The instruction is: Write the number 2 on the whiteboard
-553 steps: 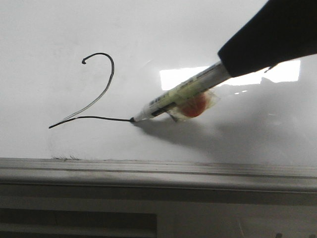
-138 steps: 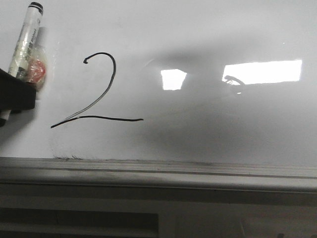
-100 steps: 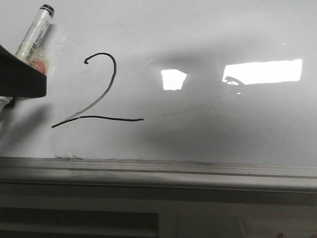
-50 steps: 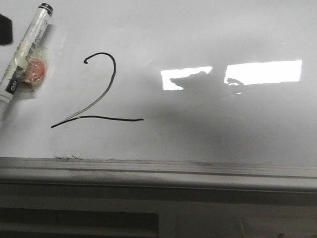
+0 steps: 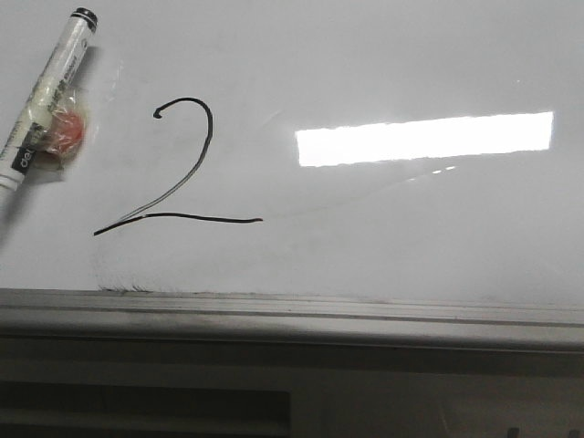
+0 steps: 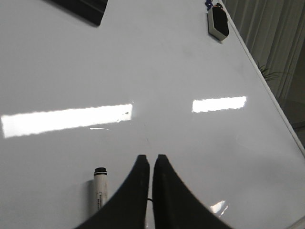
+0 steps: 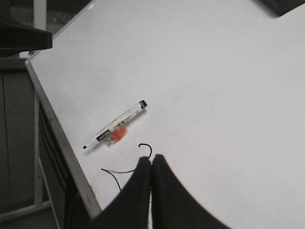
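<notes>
Number 2 (image 5: 178,169) reads complete, near the whiteboard (image 5: 411,55) bottom edge, left side; marker (image 5: 44,96) lies loose beside it toward the left edge, presumably dropped as finished; left gripper (image 6: 151,162) and right gripper (image 7: 151,164) jaws together, empty.

The front view sits close to the whiteboard (image 5: 411,55), low by its grey near edge, looking forward across the surface; the number 2 (image 5: 178,169) and the marker (image 5: 41,100) fill much of it. The left wrist view looks from higher up over the left gripper (image 6: 151,160) toward the far edge, catching the marker's capped end (image 6: 100,188). The right wrist view stands farthest back, above the right gripper (image 7: 151,161), taking in the board's near edge. All three share the marker; front and right wrist views share the 2.
</notes>
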Controlling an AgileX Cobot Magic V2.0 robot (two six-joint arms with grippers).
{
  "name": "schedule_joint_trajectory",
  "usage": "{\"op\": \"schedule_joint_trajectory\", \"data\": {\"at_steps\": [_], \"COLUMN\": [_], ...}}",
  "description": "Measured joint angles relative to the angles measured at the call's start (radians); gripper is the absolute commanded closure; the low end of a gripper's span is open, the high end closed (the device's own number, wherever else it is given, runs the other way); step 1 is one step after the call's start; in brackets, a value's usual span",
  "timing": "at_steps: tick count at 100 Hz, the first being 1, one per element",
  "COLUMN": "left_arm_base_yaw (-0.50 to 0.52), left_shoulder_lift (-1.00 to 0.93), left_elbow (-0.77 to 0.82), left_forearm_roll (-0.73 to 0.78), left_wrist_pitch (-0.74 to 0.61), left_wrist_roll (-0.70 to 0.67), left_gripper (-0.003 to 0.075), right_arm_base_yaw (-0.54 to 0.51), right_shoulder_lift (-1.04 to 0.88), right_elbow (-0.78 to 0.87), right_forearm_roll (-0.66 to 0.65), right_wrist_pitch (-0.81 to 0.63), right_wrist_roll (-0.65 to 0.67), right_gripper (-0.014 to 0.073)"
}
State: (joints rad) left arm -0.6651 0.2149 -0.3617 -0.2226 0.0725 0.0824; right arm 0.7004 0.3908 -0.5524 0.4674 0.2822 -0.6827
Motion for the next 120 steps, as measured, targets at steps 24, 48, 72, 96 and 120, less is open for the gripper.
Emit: {"op": "schedule_joint_trajectory", "data": {"at_steps": [24, 48, 72, 96, 120], "left_arm_base_yaw": [0.041, 0.047, 0.047, 0.054, 0.304], "left_shoulder_lift": [-0.067, -0.07, -0.07, -0.07, -0.132], "left_elbow": [0.0, 0.0, 0.0, 0.018, 0.113], "left_forearm_roll": [0.122, 0.132, 0.132, 0.136, 0.223], "left_wrist_pitch": [0.174, 0.193, 0.193, 0.192, 0.198], "left_wrist_roll": [0.0, 0.0, 0.001, 0.001, 0.002], "left_gripper": [0.074, 0.0739, 0.0739, 0.0739, 0.0739], "right_arm_base_yaw": [0.0, 0.0, 0.0, 0.0, 0.0], "right_shoulder_lift": [-0.34, -0.4, -0.4, -0.4, -0.4], "right_elbow": [0.235, 0.304, 0.309, 0.309, 0.309], "right_forearm_roll": [0.0, 0.0, 0.0, 0.0, 0.0], "right_wrist_pitch": [-0.014, 0.002, 0.006, 0.006, 0.006], "right_wrist_roll": [0.0, 0.0, 0.0, 0.0, 0.0], "right_gripper": [0.0649, 0.0649, 0.0649, 0.0649, 0.0649]}}
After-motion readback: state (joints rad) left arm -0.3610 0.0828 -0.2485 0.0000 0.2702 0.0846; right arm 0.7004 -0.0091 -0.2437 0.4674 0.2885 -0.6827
